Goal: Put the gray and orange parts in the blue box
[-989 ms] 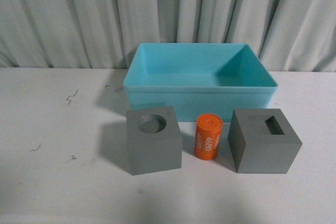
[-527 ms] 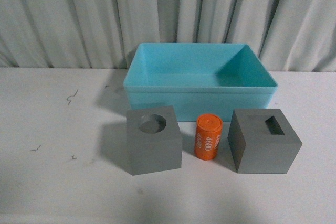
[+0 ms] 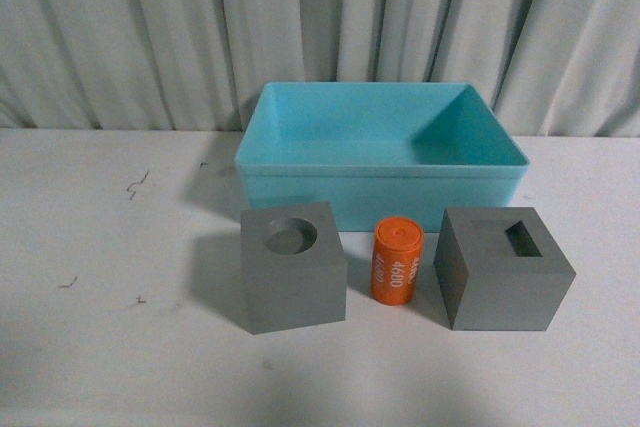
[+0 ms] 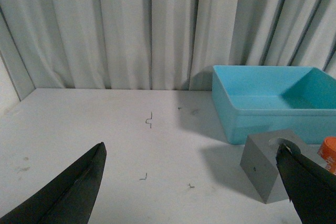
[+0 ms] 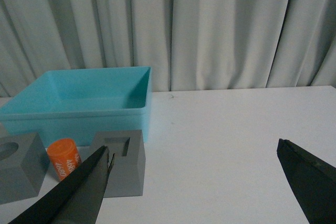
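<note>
The light blue box (image 3: 380,192) stands at the back middle of the white table, with nothing in it. In front of it, in a row, sit a gray cube with a round hole (image 3: 293,277), an upright orange cylinder printed "4680" (image 3: 396,262), and a gray cube with a rectangular hole (image 3: 505,282). Neither arm shows in the front view. My left gripper (image 4: 191,184) is open over bare table, left of the round-hole cube (image 4: 268,169) and the box (image 4: 273,103). My right gripper (image 5: 194,177) is open, right of the rectangular-hole cube (image 5: 123,169), the cylinder (image 5: 64,158) and the round-hole cube (image 5: 18,169).
A pleated pale curtain (image 3: 320,27) closes off the back of the table. Small dark marks (image 3: 135,185) dot the table's left side. The white tabletop (image 5: 236,140) stretches to the right of the parts.
</note>
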Available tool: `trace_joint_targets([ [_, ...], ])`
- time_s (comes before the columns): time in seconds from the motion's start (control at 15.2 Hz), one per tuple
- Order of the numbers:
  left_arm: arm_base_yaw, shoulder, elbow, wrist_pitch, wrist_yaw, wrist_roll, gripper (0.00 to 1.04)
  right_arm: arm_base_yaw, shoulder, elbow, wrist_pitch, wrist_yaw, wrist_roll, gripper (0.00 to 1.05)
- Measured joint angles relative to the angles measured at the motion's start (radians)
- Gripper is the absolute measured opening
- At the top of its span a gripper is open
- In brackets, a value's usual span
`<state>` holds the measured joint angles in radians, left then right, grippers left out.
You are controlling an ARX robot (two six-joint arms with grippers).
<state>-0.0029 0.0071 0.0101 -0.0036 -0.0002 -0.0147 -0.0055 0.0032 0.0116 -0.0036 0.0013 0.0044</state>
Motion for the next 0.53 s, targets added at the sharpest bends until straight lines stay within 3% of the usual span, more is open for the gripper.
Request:
trace_joint_targets([
  [0.53, 0.000, 0.000, 0.000, 0.000, 0.000, 0.000, 0.98, 0.000, 0.000, 0.000, 0.000, 0.000, 0.000, 0.98],
])
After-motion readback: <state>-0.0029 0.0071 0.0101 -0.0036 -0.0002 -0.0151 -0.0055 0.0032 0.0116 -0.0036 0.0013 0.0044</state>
